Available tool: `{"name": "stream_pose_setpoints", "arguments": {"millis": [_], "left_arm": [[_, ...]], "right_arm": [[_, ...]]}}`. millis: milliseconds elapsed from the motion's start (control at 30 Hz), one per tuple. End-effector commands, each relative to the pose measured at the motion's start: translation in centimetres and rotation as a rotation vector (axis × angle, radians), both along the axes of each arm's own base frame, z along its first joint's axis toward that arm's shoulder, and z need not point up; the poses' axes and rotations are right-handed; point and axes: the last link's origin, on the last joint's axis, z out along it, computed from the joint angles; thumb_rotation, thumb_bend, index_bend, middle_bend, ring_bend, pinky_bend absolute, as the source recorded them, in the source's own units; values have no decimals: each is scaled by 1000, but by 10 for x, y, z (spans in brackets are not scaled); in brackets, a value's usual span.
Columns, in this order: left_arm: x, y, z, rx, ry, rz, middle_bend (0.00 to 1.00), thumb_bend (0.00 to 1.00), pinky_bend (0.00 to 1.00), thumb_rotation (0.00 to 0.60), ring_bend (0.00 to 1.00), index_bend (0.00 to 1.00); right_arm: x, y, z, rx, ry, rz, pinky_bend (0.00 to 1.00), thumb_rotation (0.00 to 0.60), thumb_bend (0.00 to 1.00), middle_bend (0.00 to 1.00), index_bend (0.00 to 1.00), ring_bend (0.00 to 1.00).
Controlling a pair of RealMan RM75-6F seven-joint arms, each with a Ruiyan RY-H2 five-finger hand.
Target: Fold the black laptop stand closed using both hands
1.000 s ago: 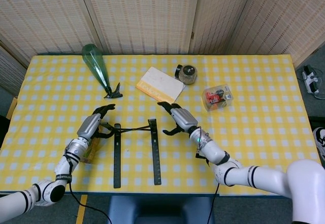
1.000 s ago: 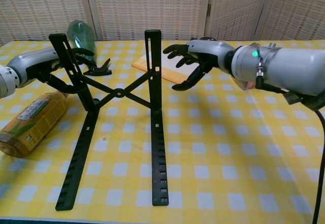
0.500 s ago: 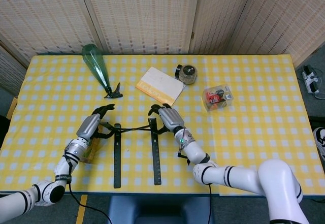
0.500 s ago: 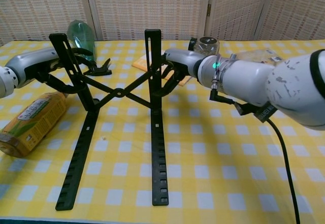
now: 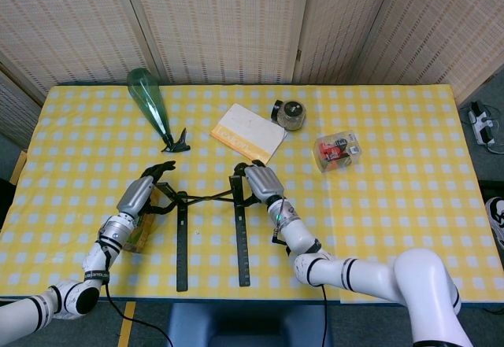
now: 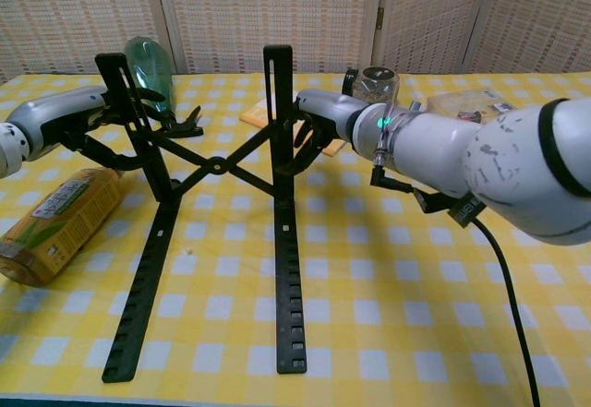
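The black laptop stand (image 5: 239, 237) is set up open on the yellow checked table, with two long rails flat, two uprights and crossed braces (image 6: 214, 163) between them. My left hand (image 5: 145, 193) wraps its fingers around the left upright (image 6: 120, 102); the chest view shows this hand (image 6: 65, 116) at far left. My right hand (image 5: 258, 180) grips the right upright (image 6: 277, 93) from its outer side. In the chest view this hand (image 6: 319, 116) has its fingers curled behind the bar.
A tea bottle (image 6: 54, 224) lies under my left forearm. Behind the stand are a green plastic bottle (image 5: 148, 99) with a black spray trigger, a white and yellow box (image 5: 248, 132), a glass jar (image 5: 293, 114) and a clear box (image 5: 337, 150). The rails end near the table's front edge.
My right hand swung left from open air and closed on the right upright. The left upright, held by my left hand, has shifted slightly inward.
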Motion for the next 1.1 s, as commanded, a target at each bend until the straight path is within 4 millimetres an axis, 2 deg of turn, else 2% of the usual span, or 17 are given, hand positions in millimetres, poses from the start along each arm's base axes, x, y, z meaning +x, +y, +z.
{"name": "stream_pose_setpoints", "arguments": {"millis": [33, 267, 900, 1000, 1100], "left_arm": [[0, 0, 0, -2, 1, 0, 172, 357, 0, 600, 64, 102], [-1, 0, -1, -4, 0, 1, 172, 357, 0, 600, 63, 99], [-2, -1, 0, -3, 0, 0, 171, 357, 0, 600, 59, 86], [-4, -3, 3, -9, 21, -14, 145, 353, 0, 600, 38, 64], [-6, -7, 9, -46, 69, -35, 79, 319, 0, 600, 4, 11]], "right_arm": [[0, 0, -1, -10, 10, 0, 98, 600, 320, 270, 532, 292], [-2, 0, 0, -20, 28, -8, 106, 600, 320, 312, 608, 320], [-2, 1, 1, -11, 56, 12, 162, 600, 321, 383, 701, 368], [-2, 1, 4, 0, 41, 12, 162, 600, 320, 369, 664, 365], [-3, 2, 8, 18, 33, 19, 160, 600, 321, 340, 516, 347]]}}
